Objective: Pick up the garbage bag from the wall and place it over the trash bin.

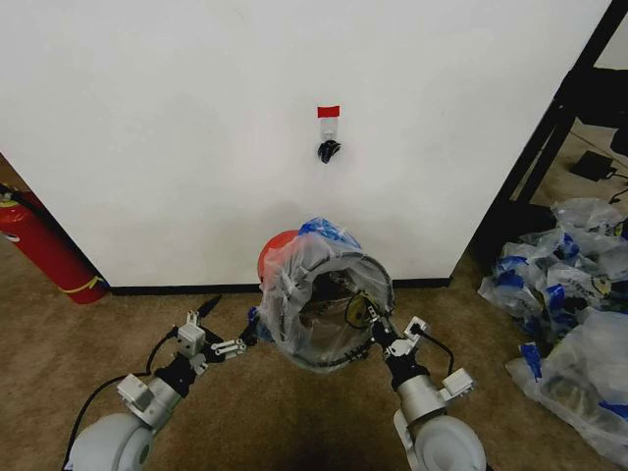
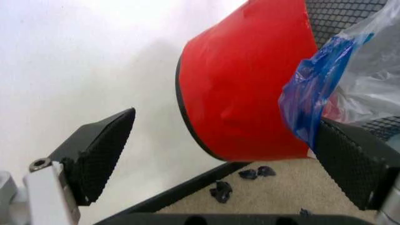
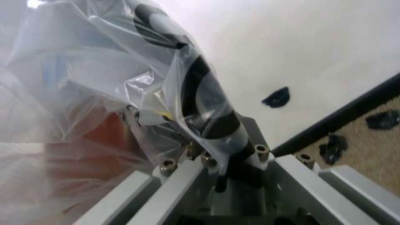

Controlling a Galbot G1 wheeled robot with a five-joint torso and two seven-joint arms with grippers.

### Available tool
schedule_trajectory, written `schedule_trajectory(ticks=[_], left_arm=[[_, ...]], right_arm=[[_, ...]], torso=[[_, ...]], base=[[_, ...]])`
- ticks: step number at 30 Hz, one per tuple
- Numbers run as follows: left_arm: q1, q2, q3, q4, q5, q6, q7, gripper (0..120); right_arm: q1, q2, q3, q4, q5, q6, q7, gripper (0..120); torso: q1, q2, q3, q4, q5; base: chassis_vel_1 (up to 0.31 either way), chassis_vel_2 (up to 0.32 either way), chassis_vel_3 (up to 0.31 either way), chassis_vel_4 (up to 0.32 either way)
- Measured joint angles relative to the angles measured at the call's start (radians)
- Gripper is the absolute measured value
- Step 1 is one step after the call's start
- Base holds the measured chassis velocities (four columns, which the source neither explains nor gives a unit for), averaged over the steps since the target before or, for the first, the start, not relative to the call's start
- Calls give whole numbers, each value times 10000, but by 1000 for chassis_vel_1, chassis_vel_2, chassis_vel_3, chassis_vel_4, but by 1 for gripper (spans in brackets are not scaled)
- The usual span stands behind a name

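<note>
The trash bin (image 1: pixel 278 253) is a dark mesh bin with a red base (image 2: pixel 250 89). It is held tilted above the carpet close to the white wall (image 1: pixel 177 128). The garbage bag (image 1: pixel 334 265), translucent with blue print, is stretched over the bin's rim. In the left wrist view the bag's blue edge (image 2: pixel 309 89) hangs beside the red base. My left gripper (image 1: pixel 238 345) (image 2: pixel 225 122) is open at the bin's left side. At the bin's right rim my right gripper (image 1: pixel 379 332) (image 3: pixel 168 37) is shut, with bag plastic (image 3: pixel 93 70) wrapped over its fingers. On the wall, the hook (image 1: pixel 328 150) under the red tape (image 1: pixel 328 110) holds a black object.
A red fire extinguisher (image 1: pixel 44 245) leans at the wall's left end. A heap of clear-and-blue plastic bags (image 1: pixel 569 294) lies on the carpet at the right, beside a black frame (image 1: pixel 549 137). Dark scraps (image 2: pixel 222 191) lie near the black baseboard (image 1: pixel 177 288).
</note>
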Motion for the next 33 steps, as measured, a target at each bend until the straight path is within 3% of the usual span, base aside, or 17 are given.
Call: schedule_trajectory(ticks=[9,18,23,26,33], left_arm=[[96,70,-14,471,21,-881,970,100],[267,26,-639,467,-105,-2375,3085,100],[523,10,-1429,461,-445,-2571,5754,100],[456,-99,-2020,671,-665,-2565,7438,100],[399,-81,-2129,1255,-926,-2714,7394,100]], right_arm=[[-109,34,1,735,381,-536,1306,0],[-58,190,92,1027,422,-1450,3581,0],[181,339,90,1107,827,-2357,4797,0],[484,497,83,995,1216,-3434,5894,0],[1173,825,-40,380,1110,-4997,7787,0]], torso=[[0,0,0,3,0],[0,0,0,1,1],[0,0,0,3,0],[0,0,0,4,0],[-1,0,0,2,3]], base=[[0,0,0,0],[0,0,0,0],[0,0,0,0],[0,0,0,0],[0,0,0,0]])
